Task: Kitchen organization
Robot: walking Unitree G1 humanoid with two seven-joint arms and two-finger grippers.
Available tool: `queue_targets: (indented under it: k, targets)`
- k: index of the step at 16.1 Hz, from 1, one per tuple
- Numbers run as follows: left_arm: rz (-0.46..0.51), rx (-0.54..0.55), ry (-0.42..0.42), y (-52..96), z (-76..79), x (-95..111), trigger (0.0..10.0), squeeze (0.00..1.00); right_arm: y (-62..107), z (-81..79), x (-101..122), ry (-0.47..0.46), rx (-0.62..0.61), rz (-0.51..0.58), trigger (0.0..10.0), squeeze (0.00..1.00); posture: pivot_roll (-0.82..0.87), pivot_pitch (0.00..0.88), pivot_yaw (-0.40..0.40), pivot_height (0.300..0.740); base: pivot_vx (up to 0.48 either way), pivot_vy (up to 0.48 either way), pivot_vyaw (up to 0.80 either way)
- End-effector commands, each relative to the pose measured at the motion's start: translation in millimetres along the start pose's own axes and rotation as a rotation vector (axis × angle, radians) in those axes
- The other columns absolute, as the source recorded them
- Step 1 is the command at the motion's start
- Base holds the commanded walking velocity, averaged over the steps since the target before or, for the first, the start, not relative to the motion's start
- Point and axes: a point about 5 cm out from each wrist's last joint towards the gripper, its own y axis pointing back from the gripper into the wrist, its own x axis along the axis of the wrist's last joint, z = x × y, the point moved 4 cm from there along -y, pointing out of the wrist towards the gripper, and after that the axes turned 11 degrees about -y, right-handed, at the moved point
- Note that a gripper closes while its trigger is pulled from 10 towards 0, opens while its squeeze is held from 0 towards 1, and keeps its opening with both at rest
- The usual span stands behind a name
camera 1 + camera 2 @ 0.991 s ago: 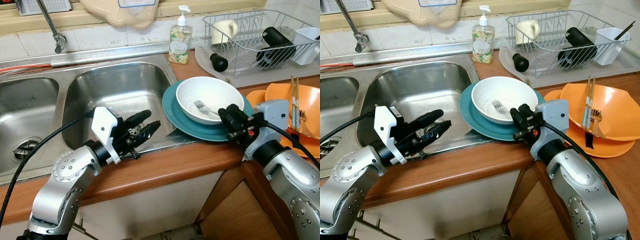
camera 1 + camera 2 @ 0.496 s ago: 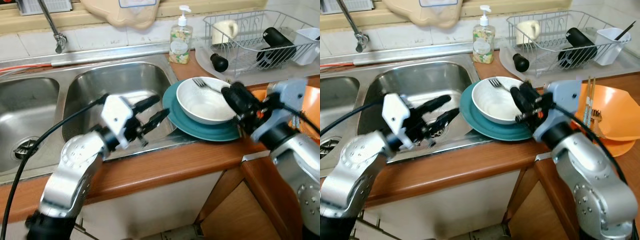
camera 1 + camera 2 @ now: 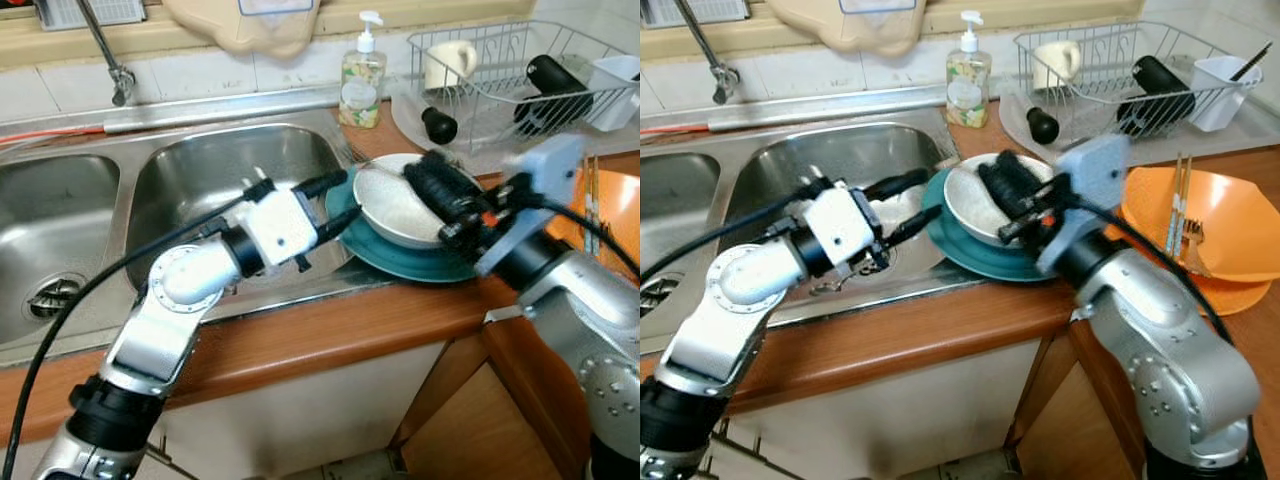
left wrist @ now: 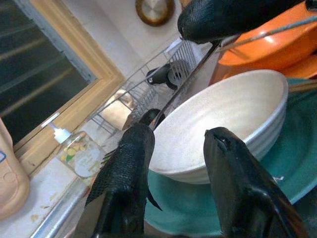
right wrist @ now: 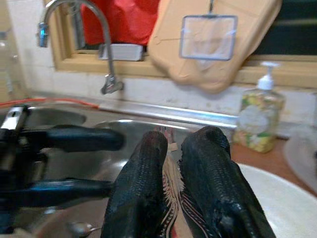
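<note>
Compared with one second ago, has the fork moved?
Yes. The fork lay inside the white bowl; now the right gripper holds it, tines past the bowl's rim toward the sink.

A bowl (image 3: 395,205) sits on a plate (image 3: 400,255) right of the sink (image 3: 230,180), dish rack (image 3: 520,80) behind

white bowl (image 3: 392,205) on teal plate (image 3: 405,258); orange dishes (image 3: 1228,225); soap bottle (image 3: 361,80) label perhaps floral.

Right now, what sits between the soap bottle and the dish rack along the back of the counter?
In the left eye view, a black bottle lies on the grey mat between the soap bottle and the dish rack.
</note>
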Motion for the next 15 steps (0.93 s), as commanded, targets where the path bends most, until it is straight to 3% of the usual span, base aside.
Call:
queue_targets:
  k: [1, 6, 10, 13, 14, 15]
  targets:
    - [0.010, 0.007, -0.039, -3.2, -4.8, 2.5, 10.0, 0.00, -1.9, -9.0, 3.0, 0.002, 0.044, 0.002, 0.0, 0.00, -0.08, 0.000, 0.050, 0.740, 0.000, 0.000, 0.00]
    - [0.018, 0.037, -0.085, -6.3, -8.7, 0.0, 10.0, 0.00, -8.9, -27.6, -6.4, -0.016, 0.119, -0.035, 0.0, 0.00, -0.08, 0.000, 0.046, 0.740, 0.000, 0.000, 0.00]
    - [0.014, 0.017, -0.109, -7.8, -6.0, -2.6, 10.0, 0.00, -11.0, -31.8, -6.7, -0.022, 0.137, -0.036, 0.0, 0.00, -0.08, 0.000, 0.044, 0.740, 0.000, 0.000, 0.00]
    - [-0.014, 0.015, -0.145, -8.8, -6.4, -8.2, 0.9, 0.00, -12.0, -34.8, -6.8, -0.022, 0.147, -0.036, 0.0, 0.00, -0.08, 0.000, 0.046, 0.740, 0.000, 0.000, 0.00]
    - [-0.022, 0.015, -0.154, -8.9, -7.3, -9.6, 0.0, 0.00, -12.1, -35.6, -6.9, -0.023, 0.149, -0.036, 0.0, 0.00, -0.08, 0.000, 0.048, 0.740, 0.000, 0.000, 0.00]
    - [-0.024, 0.013, -0.158, -8.9, -7.3, -10.1, 0.0, 0.00, -12.1, -35.8, -6.9, -0.024, 0.149, -0.036, 0.0, 0.00, -0.08, 0.000, 0.048, 0.740, 0.000, 0.000, 0.00]
